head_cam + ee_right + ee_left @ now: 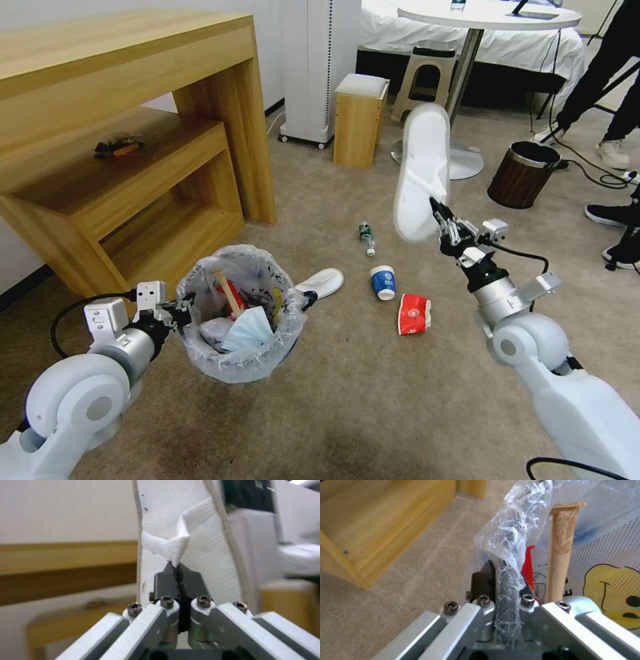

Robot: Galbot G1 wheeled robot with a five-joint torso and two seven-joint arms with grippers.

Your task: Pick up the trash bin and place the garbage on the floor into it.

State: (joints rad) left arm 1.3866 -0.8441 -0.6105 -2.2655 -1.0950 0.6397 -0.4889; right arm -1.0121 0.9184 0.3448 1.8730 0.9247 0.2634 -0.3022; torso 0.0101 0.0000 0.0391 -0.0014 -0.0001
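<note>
- Floor (333, 400), beige carpet, carried the loose litter; wooden table (127, 100) stood at the robot's left.
- Trash bin (240, 360), lined with a crinkled clear bag, was held up off the floor near the table, already holding a wooden stick, red item and blue mask.
- Left tool (183, 308) was clamped on the bin's rim; in the left wrist view the fingers (483, 580) pinched the bag-covered edge.
- White slipper (421, 173) hung upright in the air, well above the floor, held by its strap.
- Right tool (440, 217) was closed tight on that strap; the right wrist view showed the fabric (173, 545) bunched at the tips.
- Second slipper (323, 280) lay on the floor, just beside the bin.
- Red wrapper (414, 313) on the floor.
- Blue cup (383, 282) on its side, near the wrapper.
- Small bottle (367, 238) on the floor beyond the cup.
</note>
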